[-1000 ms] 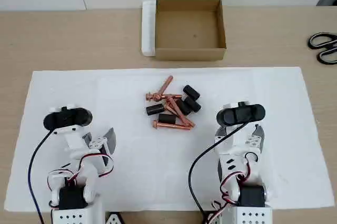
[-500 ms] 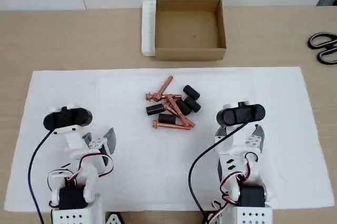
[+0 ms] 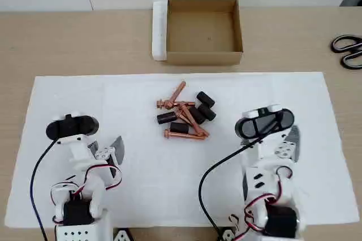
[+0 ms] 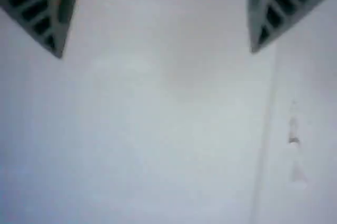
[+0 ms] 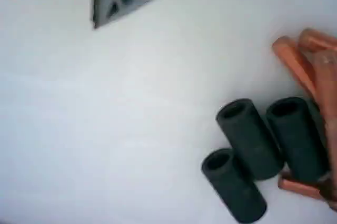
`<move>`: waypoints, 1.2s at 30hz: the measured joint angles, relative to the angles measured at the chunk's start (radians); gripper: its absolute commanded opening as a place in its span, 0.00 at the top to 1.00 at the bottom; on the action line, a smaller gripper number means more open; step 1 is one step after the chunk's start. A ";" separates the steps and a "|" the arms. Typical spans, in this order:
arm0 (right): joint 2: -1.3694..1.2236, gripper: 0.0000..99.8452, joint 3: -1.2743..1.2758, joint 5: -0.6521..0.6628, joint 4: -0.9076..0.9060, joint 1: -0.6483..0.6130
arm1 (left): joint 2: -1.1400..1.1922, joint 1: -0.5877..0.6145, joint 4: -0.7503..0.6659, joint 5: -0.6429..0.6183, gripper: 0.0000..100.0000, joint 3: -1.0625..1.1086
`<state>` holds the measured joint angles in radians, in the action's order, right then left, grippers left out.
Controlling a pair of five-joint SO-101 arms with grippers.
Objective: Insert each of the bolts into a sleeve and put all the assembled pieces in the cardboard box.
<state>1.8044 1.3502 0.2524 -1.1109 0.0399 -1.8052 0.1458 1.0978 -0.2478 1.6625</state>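
Bolts (image 3: 192, 136) and sleeves (image 3: 205, 99) lie in one loose heap at the middle of the white sheet (image 3: 141, 184), ahead of and between the two arms, with neither gripper touching them. The left gripper (image 3: 105, 146) hangs over the sheet's near left part; in its wrist view the left gripper (image 4: 155, 50) stands spread wide with bare sheet between the jaws. The right gripper (image 3: 283, 142) is over the near right part of the sheet and also stands apart, gripping nothing. Its wrist view shows one jaw tip alone over the sheet. Farther off in that view three black sleeves (image 5: 247, 140) lie side by side, touching, with copper bolts (image 5: 295, 66) against them.

In the heap several bolts cross one another and the sleeves lie among them, some touching the bolts. Beyond the sheet's far edge, the cardboard box (image 3: 203, 58) sits open on the desk (image 3: 68, 43), with a white block (image 3: 159, 31) against its left wall. Black-handled scissors (image 3: 337, 43) lie at the desk's right edge.
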 measured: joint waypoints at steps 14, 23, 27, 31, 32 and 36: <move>-0.164 0.66 -0.454 0.034 -0.069 0.198 | 0.000 0.084 -0.173 0.020 0.78 0.000; -0.763 0.66 -0.951 0.038 -0.275 0.193 | 0.000 0.379 -0.204 0.083 0.78 -0.115; -1.071 0.66 -1.106 0.086 -0.397 0.101 | 0.000 0.425 -0.123 0.083 0.78 -0.158; -1.338 0.66 -1.235 0.140 -0.483 0.002 | 0.008 0.488 -0.035 0.035 0.78 -0.249; -1.396 0.66 -1.266 0.150 -0.497 -0.011 | 0.025 0.496 -0.008 0.035 0.78 -0.285; -1.554 0.66 -1.355 0.161 -0.505 -0.028 | 0.181 0.520 0.064 0.026 0.78 -0.479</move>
<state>0.2501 -0.0046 0.4135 -1.6157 0.0123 -1.6241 0.6659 1.1623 -0.2217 1.1838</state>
